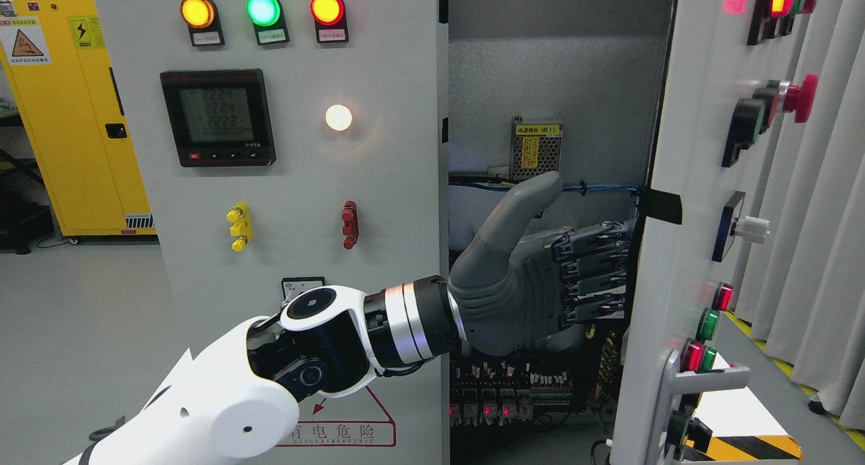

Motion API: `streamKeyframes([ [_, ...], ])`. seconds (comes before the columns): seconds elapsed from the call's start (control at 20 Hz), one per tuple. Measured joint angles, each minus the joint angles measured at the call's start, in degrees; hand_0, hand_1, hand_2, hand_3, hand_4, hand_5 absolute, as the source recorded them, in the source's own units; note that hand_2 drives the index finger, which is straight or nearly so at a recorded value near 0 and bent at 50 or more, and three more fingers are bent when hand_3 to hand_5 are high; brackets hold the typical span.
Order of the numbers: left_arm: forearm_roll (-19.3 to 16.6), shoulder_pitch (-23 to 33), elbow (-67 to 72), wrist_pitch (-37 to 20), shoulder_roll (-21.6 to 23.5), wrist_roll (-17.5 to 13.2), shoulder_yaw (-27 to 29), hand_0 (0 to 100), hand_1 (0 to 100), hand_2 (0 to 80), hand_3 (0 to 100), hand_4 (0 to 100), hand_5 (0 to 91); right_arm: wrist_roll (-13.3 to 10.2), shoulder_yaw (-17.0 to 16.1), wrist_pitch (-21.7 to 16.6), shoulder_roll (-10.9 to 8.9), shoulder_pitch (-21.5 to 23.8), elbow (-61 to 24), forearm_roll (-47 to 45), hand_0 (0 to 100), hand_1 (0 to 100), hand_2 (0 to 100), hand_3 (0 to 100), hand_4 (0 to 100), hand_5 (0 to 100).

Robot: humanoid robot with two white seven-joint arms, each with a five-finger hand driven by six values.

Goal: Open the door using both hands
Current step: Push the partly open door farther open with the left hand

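The cabinet's right door [682, 134] stands swung open, its button-covered front turned away to the right. My left arm enters from the lower left and reaches across the opening. The grey left hand [584, 259] is held against the door's inner edge, its fingers [595, 276] stretched out straight with their tips hidden behind that edge. Its thumb points up and touches nothing. The hand grasps nothing. The door's silver handle [706, 380] is low on its front. My right arm is out of view.
The left panel [304, 181] with its meter and indicator lamps stays closed. Wiring and a power supply [537, 147] show inside the cabinet. A yellow cabinet [74, 113] stands at far left, and a grey curtain [834, 215] hangs at right behind the open door.
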Motion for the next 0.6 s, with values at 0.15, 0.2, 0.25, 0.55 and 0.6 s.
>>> streamKeyframes([
  [0.15, 0.68, -0.16, 0.63, -0.15, -1.19, 0.16, -0.09, 0, 0, 0.0, 10, 0, 0.0, 0.04, 0.00, 0.00, 0.00, 0.00, 0.00, 0.00, 21, 10, 0, 0, 0, 0],
  [0.2, 0.84, -0.19, 0.81, -0.15, -1.58, 0.16, -0.13, 0, 0, 0.0, 10, 0, 0.0, 0.06, 0.00, 0.00, 0.00, 0.00, -0.01, 0.00, 21, 10, 0, 0, 0, 0],
  [0.25, 0.95, -0.24, 0.97, -0.15, -1.98, 0.04, -0.17, 0, 0, 0.0, 10, 0, 0.0, 0.13, 0.00, 0.00, 0.00, 0.00, 0.00, 0.00, 21, 10, 0, 0, 0, 0],
  [0.55, 0.72, -0.23, 1.75, 0.16, -5.03, -0.12, -0.42, 0, 0, 0.0, 10, 0, 0.0, 0.23, 0.00, 0.00, 0.00, 0.00, -0.01, 0.00, 21, 10, 0, 0, 0, 0],
  [0.6, 0.32, -0.19, 1.91, 0.21, -5.65, -0.21, -0.46, 0, 0, 0.0, 10, 0, 0.0, 0.23, 0.00, 0.00, 0.00, 0.00, -0.01, 0.00, 21, 10, 0, 0, 0, 0],
])
